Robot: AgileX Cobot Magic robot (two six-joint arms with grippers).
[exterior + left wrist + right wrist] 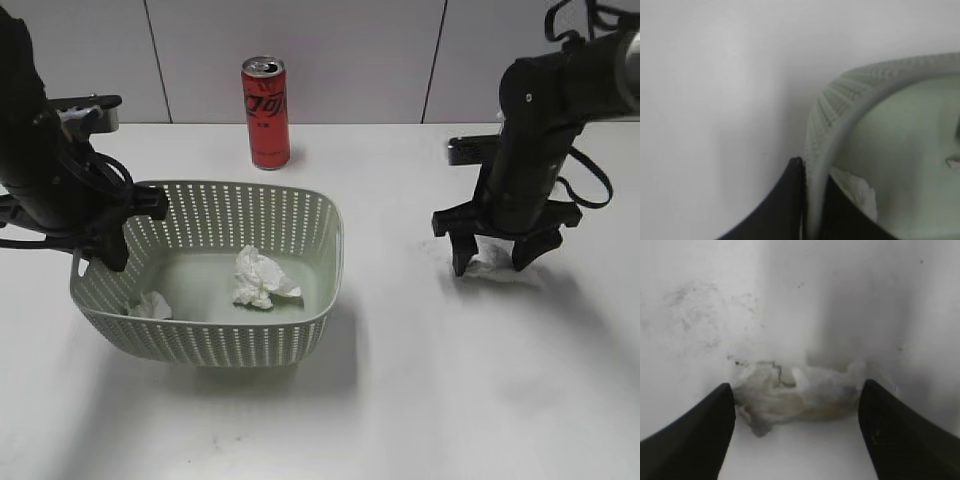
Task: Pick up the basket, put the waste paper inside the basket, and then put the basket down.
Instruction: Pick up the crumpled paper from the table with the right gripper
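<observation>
From my station, the left gripper (118,228) is mostly lost in the exterior view behind its own dark arm and cabling, so there I cannot see how it meets the basket (215,340). The left wrist view settles it: 2 black fingers (775,205) are pinched on the basket (850,95) wall, 1 outside and 1 inside, with the rim running up between them. That view is soft and cuts off most of the basket; only a corner of a paper wad (857,192) shows just inside the wall.

The exterior view gives what the wrist cannot: the basket sits left of centre, its left end at the gripper, with 2 white wads inside, 1 near the middle (260,280) and a smaller 1 (150,305) by the left wall. I cannot tell whether the base is touching the table (400,400). A red can (265,98) stands upright behind, well apart.

The right gripper (496,255) points down over a third wad (492,265), which is barely visible in the exterior view against the white surface. The right wrist view shows it clearly: the crumpled wad (797,397) lies on the table between the spread fingers (695,435), the left tip touching or nearly touching it, jaws open.
</observation>
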